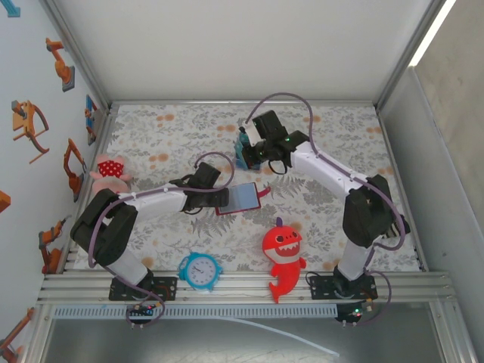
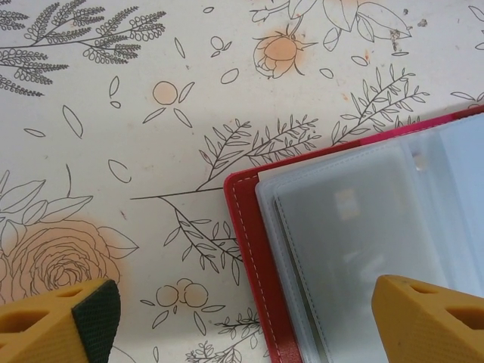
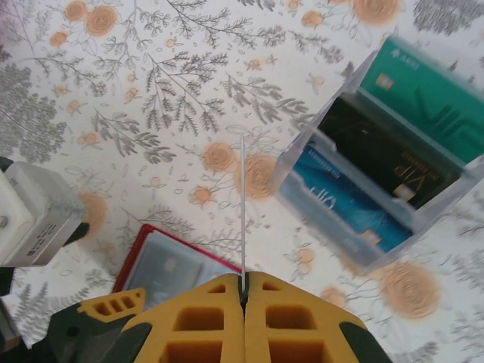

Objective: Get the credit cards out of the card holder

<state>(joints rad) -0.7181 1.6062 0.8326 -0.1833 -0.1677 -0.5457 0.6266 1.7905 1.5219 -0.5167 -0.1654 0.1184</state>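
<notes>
From above: card holder (image 1: 243, 198) open at the middle of the surface (image 1: 340, 136), left gripper (image 1: 215, 198) at its edge.
Left wrist: jaws spread astride its red edge; unpinned, it may slide.
Right wrist: right gripper (image 3: 243, 291) jaws pinch a credit card (image 3: 242, 189) edge-on; could slip.

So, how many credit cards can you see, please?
3 in the clear rack: teal, dark, blue. The right gripper's thin sheet may be a fourth; the card holder may hide more.
</notes>
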